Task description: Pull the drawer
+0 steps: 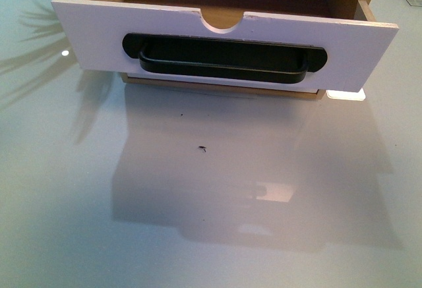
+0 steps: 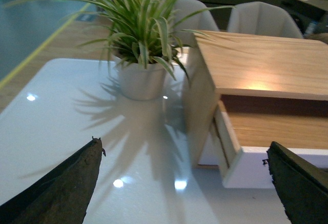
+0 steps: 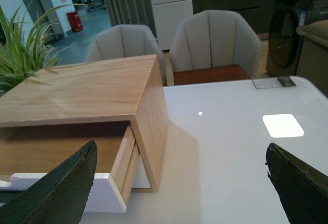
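Note:
The drawer (image 1: 356, 47) stands pulled well out of its wooden cabinet (image 3: 92, 88), its white front facing me with the long black bar handle (image 1: 224, 58) across it and a half-round notch in the top edge. Its light wooden sides and bare inside show (image 2: 266, 126). Neither gripper appears in the front view. My left gripper (image 2: 184, 183) hangs open off the drawer's left corner, nothing between its dark fingers (image 2: 66, 188). My right gripper (image 3: 182, 183) is open too, off the drawer's right corner (image 3: 110, 190), holding nothing.
A potted spider plant (image 2: 141, 78) stands on the glossy white table (image 1: 211, 202) left of the cabinet. Two grey chairs (image 3: 215, 42) sit behind the table's far edge. A small card (image 3: 274, 82) lies near that edge at the right.

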### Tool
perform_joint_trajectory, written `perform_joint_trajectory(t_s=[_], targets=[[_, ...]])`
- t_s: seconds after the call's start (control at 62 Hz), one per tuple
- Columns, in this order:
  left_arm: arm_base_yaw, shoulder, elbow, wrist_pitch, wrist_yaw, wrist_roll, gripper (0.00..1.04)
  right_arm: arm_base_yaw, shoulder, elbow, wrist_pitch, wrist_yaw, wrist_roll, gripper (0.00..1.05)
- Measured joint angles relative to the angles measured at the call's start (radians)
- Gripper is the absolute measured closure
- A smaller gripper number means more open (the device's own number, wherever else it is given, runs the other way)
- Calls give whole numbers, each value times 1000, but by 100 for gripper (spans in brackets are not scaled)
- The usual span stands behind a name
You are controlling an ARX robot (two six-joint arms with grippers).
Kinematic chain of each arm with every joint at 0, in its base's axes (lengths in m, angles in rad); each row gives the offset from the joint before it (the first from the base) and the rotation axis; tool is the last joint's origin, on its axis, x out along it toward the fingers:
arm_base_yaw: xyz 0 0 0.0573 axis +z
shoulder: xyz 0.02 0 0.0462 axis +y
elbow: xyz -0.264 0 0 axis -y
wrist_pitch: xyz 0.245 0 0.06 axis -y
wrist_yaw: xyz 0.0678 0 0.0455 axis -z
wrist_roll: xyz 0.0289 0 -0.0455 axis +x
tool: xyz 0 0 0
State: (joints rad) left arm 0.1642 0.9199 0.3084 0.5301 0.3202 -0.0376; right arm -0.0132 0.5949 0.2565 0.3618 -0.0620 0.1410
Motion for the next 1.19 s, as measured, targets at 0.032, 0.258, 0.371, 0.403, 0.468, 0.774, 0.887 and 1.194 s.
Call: perform_joint_trajectory(t_s=[0.032, 0.258, 0.371, 0.403, 0.468, 0.774, 0.887, 1.194], targets=[[-17, -6, -24, 62, -94, 10, 17, 6, -9, -1, -23, 40, -29, 15], [-66, -110, -134, 100, -224, 25, 58, 10, -85, -82, -30, 60, -120, 55], [-136, -187, -180, 68, -312, 26, 83, 11, -136, -125, -38, 61, -131, 80], [-148, -204, -188, 61, -313, 26, 88, 11, -146, -133, -41, 62, -132, 85], [-161, -235, -201, 43, -314, 28, 99, 11, -167, -147, -48, 61, -134, 96], [-162, -411, -261, -73, -320, 29, 102, 11, -286, -203, -109, 62, -138, 103], [-162, -447, -294, -64, -320, 29, 102, 11, -320, -215, -132, 62, -138, 103], [-163, -584, -296, -195, -320, 29, 102, 11, -402, -235, -169, 63, -138, 103]])
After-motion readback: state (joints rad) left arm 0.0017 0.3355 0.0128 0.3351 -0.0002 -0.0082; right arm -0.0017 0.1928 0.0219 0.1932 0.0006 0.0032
